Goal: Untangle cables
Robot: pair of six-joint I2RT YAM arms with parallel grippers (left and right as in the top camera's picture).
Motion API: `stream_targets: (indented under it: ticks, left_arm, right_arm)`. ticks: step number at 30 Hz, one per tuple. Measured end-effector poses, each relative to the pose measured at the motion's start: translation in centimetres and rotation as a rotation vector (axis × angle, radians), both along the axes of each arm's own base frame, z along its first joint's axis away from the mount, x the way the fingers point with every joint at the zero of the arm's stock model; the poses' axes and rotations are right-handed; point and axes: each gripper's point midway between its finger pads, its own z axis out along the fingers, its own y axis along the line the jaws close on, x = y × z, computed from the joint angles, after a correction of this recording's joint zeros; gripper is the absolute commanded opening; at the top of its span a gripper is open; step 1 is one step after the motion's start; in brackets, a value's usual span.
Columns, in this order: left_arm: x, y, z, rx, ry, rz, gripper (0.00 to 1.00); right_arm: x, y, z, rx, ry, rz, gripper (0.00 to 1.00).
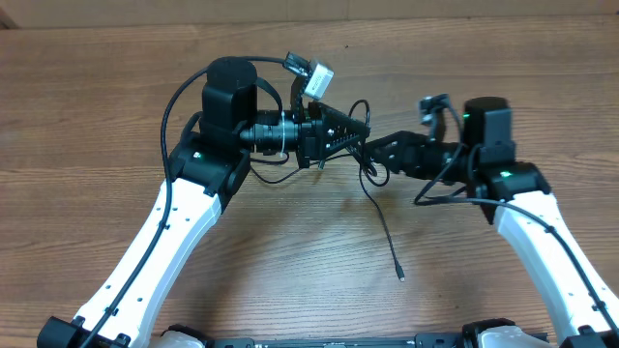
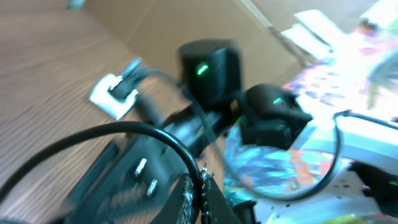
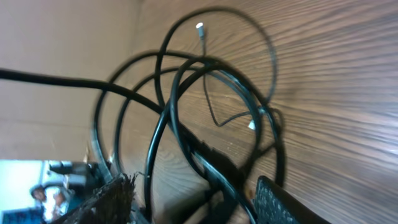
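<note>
Thin black cables bunch in a tangle between my two grippers at the table's middle. One strand trails toward the front and ends in a small plug. My left gripper points right and is shut on a black cable pinched between its jaws. My right gripper points left, close to the left one. In the right wrist view its jaws are open with several cable loops running between the fingers. Two small plug ends show there.
The wooden table stretches around both arms. The right arm's black wrist with a green light fills the middle of the left wrist view. A thicker black arm wire arcs beside the left arm.
</note>
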Motion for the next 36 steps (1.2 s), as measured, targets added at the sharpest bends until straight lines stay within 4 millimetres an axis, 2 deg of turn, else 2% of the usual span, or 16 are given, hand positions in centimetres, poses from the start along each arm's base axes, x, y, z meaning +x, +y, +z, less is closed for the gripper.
stream_targets:
  ticks: [4, 6, 10, 13, 18, 22, 24, 30, 33, 36]
  left_arm:
    - [-0.2, 0.0, 3.3, -0.094, -0.096, -0.037, 0.04]
    - [-0.5, 0.4, 5.4, -0.151, -0.158, -0.055, 0.04]
    - [-0.8, 2.5, 9.3, -0.240, -0.250, -0.062, 0.04]
    - [-0.3, 4.8, 11.0, -0.273, -0.253, -0.023, 0.04]
    - [1.9, 9.1, 11.8, -0.286, -0.140, 0.084, 0.04]
    - [3.2, 11.4, 11.8, -0.294, -0.050, 0.150, 0.04]
    - [3.4, 11.7, 11.9, -0.302, -0.022, 0.162, 0.04]
    - [4.6, 12.2, 12.9, -0.381, 0.077, 0.226, 0.04]
    - [5.1, 12.6, 13.6, -0.432, 0.123, 0.259, 0.04]
    - [5.5, 13.0, 14.3, -0.481, 0.150, 0.285, 0.04]
  right_arm:
    - [-0.8, 1.9, -1.5, -0.108, -0.003, 0.007, 0.62]
    - [-1.2, 2.1, -2.8, -0.189, 0.013, -0.020, 0.62]
    - [-1.4, 0.6, -5.0, -0.333, 0.069, -0.127, 0.62]
    - [-1.1, -1.2, -5.9, -0.413, 0.091, -0.208, 0.62]
    - [-1.1, -2.7, -6.7, -0.485, 0.115, -0.267, 0.64]
    - [-1.2, -2.2, -6.6, -0.461, 0.118, -0.250, 0.68]
    - [-1.3, -1.3, -6.1, -0.420, 0.102, -0.208, 0.70]
    - [-2.3, 2.4, -4.0, -0.277, 0.000, 0.021, 0.89]
    - [-1.9, 2.9, -3.5, -0.294, -0.084, 0.062, 0.99]
    - [-1.1, 3.6, -2.7, -0.293, -0.166, 0.075, 1.00]
